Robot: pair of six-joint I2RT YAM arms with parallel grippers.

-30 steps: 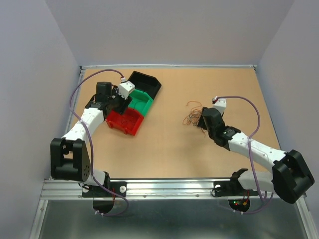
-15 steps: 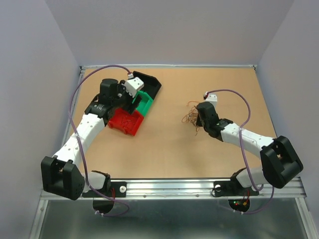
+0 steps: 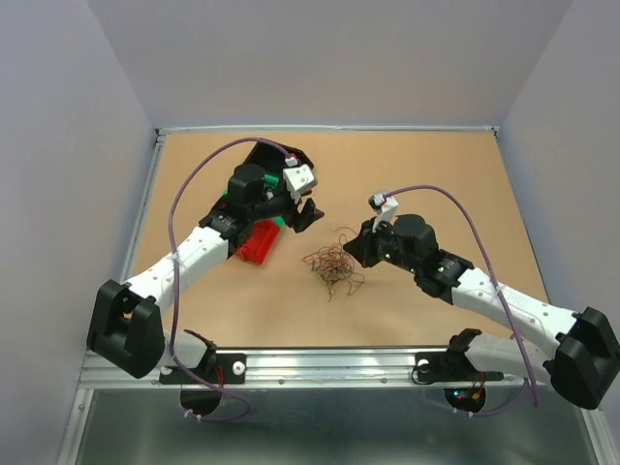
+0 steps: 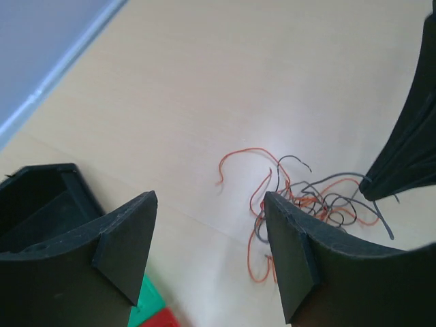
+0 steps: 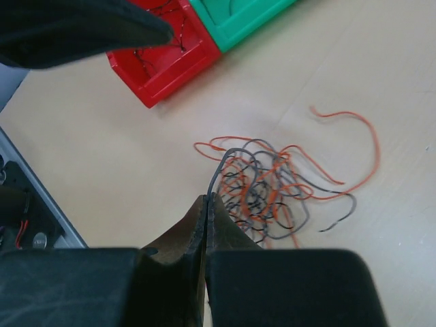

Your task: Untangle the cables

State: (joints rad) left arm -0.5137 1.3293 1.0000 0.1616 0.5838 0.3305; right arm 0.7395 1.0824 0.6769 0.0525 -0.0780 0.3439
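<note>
So my right gripper [image 5: 206, 199] pinches one grey strand of the cables [image 5: 272, 184]. My left gripper [image 4: 208, 204] hangs open, the bunch just ahead, off toward the right gripper.

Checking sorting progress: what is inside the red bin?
Thin dark wires lie in the red bin; one finger of the left gripper covers part of it, so the rest cannot be seen.
</note>
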